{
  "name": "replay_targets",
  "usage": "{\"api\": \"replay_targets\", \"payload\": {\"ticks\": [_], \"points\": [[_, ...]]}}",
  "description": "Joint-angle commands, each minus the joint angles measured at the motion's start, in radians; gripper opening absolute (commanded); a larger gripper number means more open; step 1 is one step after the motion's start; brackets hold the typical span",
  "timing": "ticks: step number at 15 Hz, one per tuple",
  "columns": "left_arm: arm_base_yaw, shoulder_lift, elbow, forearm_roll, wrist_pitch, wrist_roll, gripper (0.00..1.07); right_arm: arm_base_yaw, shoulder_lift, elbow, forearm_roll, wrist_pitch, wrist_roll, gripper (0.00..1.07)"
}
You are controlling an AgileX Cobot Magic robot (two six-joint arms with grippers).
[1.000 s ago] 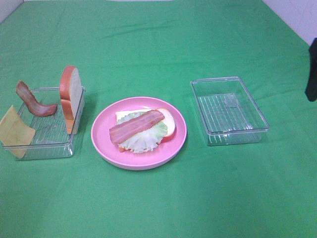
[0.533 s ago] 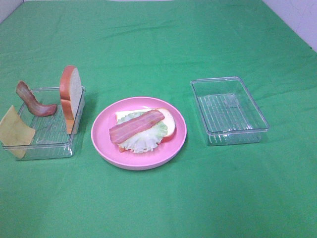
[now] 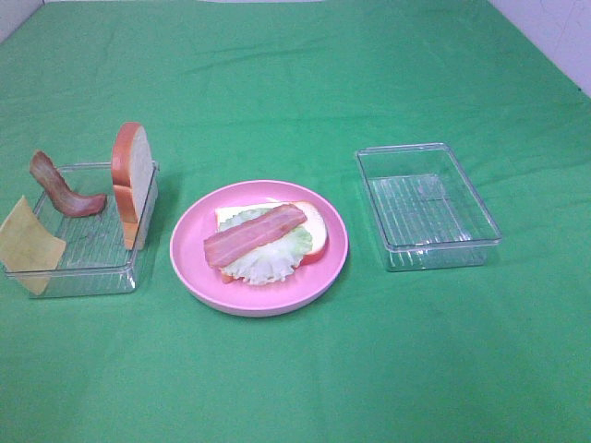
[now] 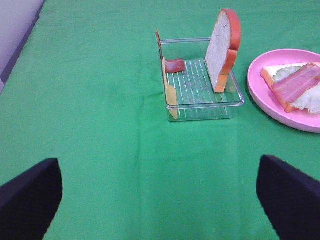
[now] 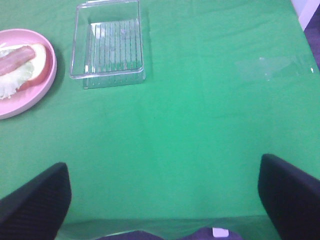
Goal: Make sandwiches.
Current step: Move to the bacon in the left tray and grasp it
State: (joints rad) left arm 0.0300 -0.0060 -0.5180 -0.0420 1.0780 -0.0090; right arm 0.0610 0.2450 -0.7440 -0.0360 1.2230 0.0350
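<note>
Green cloth (image 3: 355, 101) spreads between pink plate (image 3: 277, 300) and tray (image 3: 443, 243); left hand (image 4: 160, 200) and right hand (image 5: 162, 200) gape wide, empty.

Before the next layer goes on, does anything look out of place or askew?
Yes, in the left tray: the cheese square hangs over its rim, the spare bacon strip curls up past a corner, and the bread slice stands on edge against a wall.
</note>
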Motion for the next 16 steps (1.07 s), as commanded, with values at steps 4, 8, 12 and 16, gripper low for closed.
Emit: {"api": "replay_targets", "payload": {"ticks": [4,8,12,16], "points": [[-0.001,-0.011,0.003,-0.008,-0.002,-0.002,1.02,-0.001,-0.280,0.102,0.009,0.056,-0.007,0.96],[-0.001,-0.011,0.003,-0.008,-0.002,-0.003,1.02,-0.001,-0.281,0.200,0.010,-0.009,-0.022,0.96],[-0.001,-0.011,0.003,-0.008,-0.002,-0.002,1.02,-0.001,-0.281,0.296,0.023,-0.120,-0.009,0.96],[-0.001,-0.011,0.003,-0.008,-0.002,-0.003,1.02,-0.001,-0.280,0.292,0.022,-0.120,-0.009,0.96]]}}
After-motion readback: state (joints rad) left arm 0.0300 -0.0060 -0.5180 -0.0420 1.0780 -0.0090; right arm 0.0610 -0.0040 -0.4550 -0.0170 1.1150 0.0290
